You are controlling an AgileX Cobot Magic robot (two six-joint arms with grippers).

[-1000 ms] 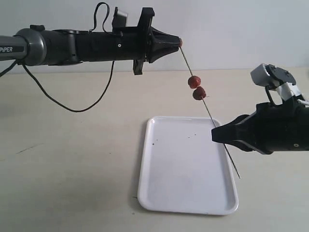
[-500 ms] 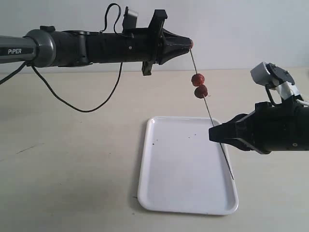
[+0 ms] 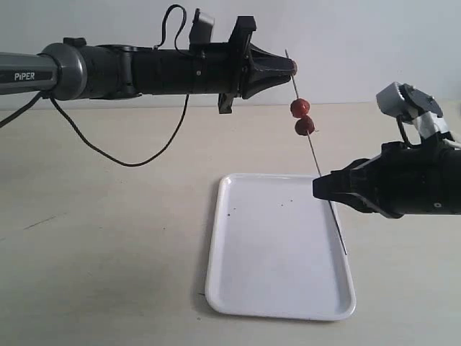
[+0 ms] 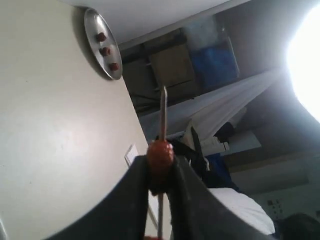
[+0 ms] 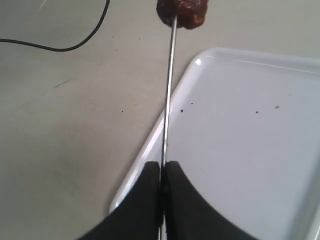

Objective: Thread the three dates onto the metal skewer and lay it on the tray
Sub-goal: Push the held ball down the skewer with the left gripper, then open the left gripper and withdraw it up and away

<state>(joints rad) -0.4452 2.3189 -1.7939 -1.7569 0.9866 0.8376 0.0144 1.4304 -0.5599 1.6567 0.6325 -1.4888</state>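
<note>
Skewer, a very thin, straight grey metal rod, hangs slanted in the air between my two grippers. My left gripper, matte black and tapering to a blunt tip, is clamped on the top date, a glossy, wrinkled reddish-brown lump squeezed between my two dark fingers. The rod runs through this date, and its bare pointed end pokes out just beyond my left jaws. A little way past those jaws, toward my right gripper, the middle date and the lower date sit threaded on the rod. Both are rounded, red and wrinkled, and so close together that I cannot tell whether they touch. My right gripper, also matte black, has its jaws pressed together on the bare rod with no gap showing, and a short length of rod sticks out beyond them. Beneath my right jaws lies the tray. It is flat, smooth and white, rectangular with rounded corners, a low raised rim and a few dark specks. The tray rests on a pale beige table. A thin black cable curves below my left arm.
</note>
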